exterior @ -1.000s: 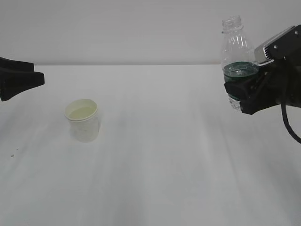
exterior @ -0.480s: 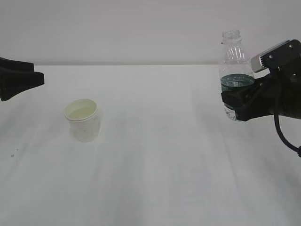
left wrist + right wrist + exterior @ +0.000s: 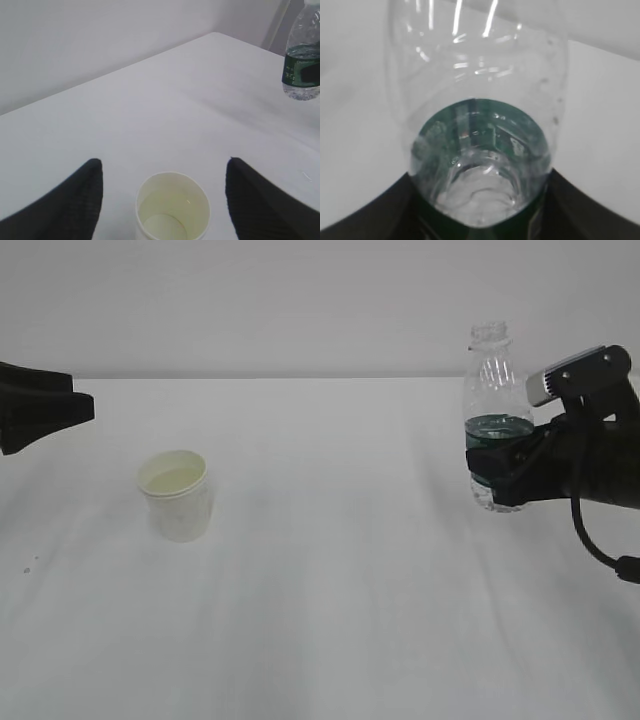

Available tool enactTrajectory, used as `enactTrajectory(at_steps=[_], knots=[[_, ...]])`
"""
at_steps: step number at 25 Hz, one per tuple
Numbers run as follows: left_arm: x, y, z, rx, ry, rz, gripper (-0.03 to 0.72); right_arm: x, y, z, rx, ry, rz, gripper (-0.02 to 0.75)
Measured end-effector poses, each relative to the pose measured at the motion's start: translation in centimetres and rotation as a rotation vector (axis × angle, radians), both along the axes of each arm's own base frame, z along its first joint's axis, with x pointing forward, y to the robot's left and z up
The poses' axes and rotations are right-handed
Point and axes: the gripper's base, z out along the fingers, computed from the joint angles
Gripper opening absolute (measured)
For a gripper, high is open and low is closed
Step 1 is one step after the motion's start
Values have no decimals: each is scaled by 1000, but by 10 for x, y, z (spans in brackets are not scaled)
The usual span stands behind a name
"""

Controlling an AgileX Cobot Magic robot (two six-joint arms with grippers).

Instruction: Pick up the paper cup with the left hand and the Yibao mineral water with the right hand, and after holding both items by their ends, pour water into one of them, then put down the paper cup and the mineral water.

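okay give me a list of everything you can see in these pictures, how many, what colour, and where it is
paper cup: one, white with a pale cream inside, standing upright on the left part of the table, free of both grippers
Yibao mineral water: one, clear ribbed plastic with a dark green label, no cap, upright at the right side, gripped around the label
table: one, white, filling the lower part of the exterior view
wall: one, pale grey, behind the table
left hand: one, black, fingers spread wide at the left edge, away from the cup
right hand: one, black with a grey plate and a black cable, closed on the bottle at the right edge
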Motion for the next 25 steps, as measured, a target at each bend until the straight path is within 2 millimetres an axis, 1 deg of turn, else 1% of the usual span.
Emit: enactTrajectory(at_steps=[3, 18, 20, 25], knots=[[0, 0, 0, 0, 0, 0, 541, 1, 0, -5, -1, 13, 1, 410], [0, 0, 0, 0, 0, 0, 539, 3, -1, -3, -32, -36, 20, 428], [0, 0, 0, 0, 0, 0, 538, 4, -5, -2, -28, -49, 12, 428], [0, 0, 0, 0, 0, 0, 538, 1, -24, -3, 23, -75, -50, 428]])
